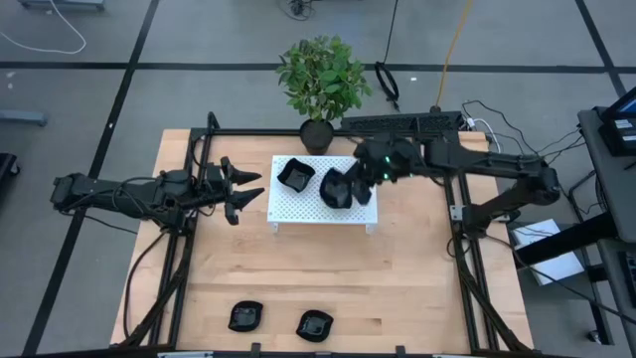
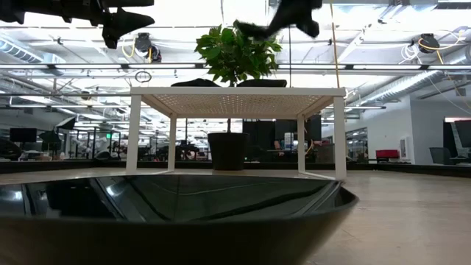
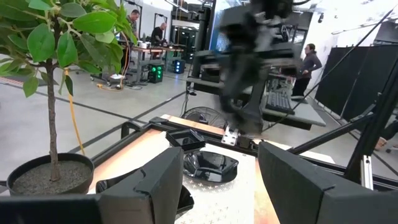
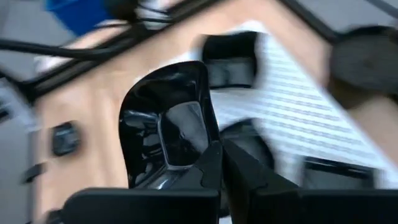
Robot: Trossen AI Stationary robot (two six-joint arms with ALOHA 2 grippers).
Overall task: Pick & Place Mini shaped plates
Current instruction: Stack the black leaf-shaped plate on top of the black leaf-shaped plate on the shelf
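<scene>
— Bright in here, isn't it? From low down the ceiling strip lights (image 2: pixel 221 66) blow out white, so the plant (image 2: pixel 234 51) goes nearly to silhouette.

— And that close black dish (image 2: pixel 176 213) mirrors the room, soft and out of focus.

— From above it's even; the platform (image 1: pixel 323 199) throws only a faint shadow on the worktop (image 1: pixel 397 288).

— The right wrist picture is smeared; the held plate (image 4: pixel 168 134) carries glare.

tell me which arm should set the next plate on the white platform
Right. The right gripper is shut on a black plate above the white platform; the left gripper hangs open, empty, beside it.
</scene>
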